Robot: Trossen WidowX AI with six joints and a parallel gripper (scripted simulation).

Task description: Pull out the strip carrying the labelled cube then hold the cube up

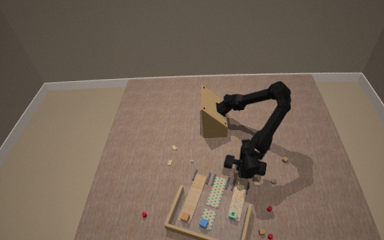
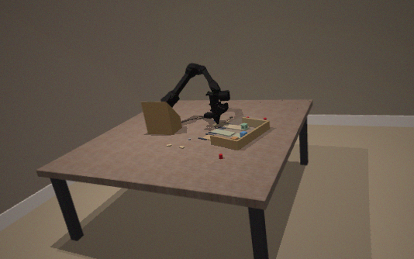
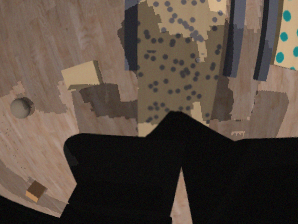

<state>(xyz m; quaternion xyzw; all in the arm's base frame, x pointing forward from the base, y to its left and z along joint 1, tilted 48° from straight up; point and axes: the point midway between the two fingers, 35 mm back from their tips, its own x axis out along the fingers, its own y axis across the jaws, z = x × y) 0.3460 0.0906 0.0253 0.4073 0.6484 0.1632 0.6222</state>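
The green labelled cube sits at the far end of the grey-dotted strip, whose visible length shows no gap. The teal-dotted strip has a gap before a separate piece carrying the blue cube. The checked strip carries an orange cube. My gripper is shut and empty, pointing down over the near end of the grey-dotted strip. Whether its tips touch the strip cannot be told.
Dark guide rails flank the strips' near ends. A low wooden wall surrounds the cube ends on three sides. A wedge-shaped wooden box stands by the arm base. Small blocks, red pieces and a grey ball lie around.
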